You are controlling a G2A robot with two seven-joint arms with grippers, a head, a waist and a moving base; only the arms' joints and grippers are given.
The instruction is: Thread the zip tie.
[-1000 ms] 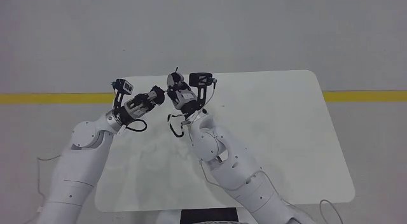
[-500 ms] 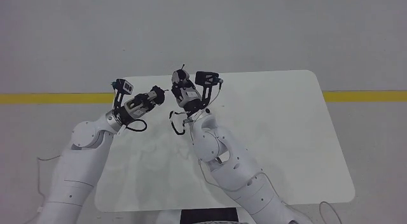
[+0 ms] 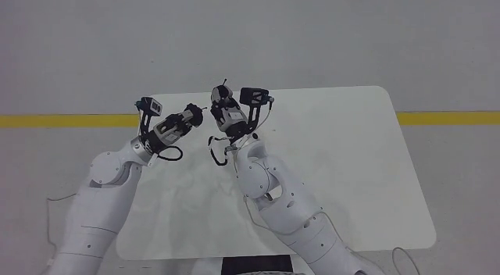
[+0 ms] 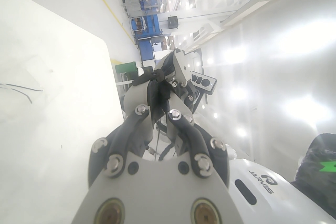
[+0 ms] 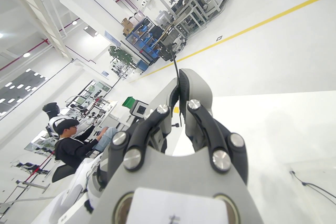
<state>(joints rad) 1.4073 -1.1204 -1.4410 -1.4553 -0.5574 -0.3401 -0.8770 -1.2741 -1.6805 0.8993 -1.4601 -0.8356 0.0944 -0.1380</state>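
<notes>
A thin black zip tie (image 5: pixel 174 61) is pinched in my right gripper (image 5: pixel 179 83), which is shut on it. One end of the strap pokes out past the fingertips and the rest trails back between the fingers. From above, the right gripper (image 3: pixel 224 106) is raised over the table's far left part with the zip tie (image 3: pixel 225 84) sticking up. My left gripper (image 3: pixel 193 116) sits close beside it, a small gap apart. In the left wrist view the left gripper (image 4: pixel 155 83) is shut, with a black piece of the zip tie (image 4: pixel 143 79) at its tips, just in front of the right gripper (image 4: pixel 178 70).
The white table (image 3: pixel 336 158) stretches to the right of both arms. Thin dark strands (image 4: pixel 23 90) lie flat on it near the arms, and the same strands (image 5: pixel 311 184) appear in the right wrist view. Beyond the far edge is floor with a yellow line (image 3: pixel 437 118).
My right gripper has drawn slightly right and away from the left one, widening the gap between them. The left arm has barely shifted.
</notes>
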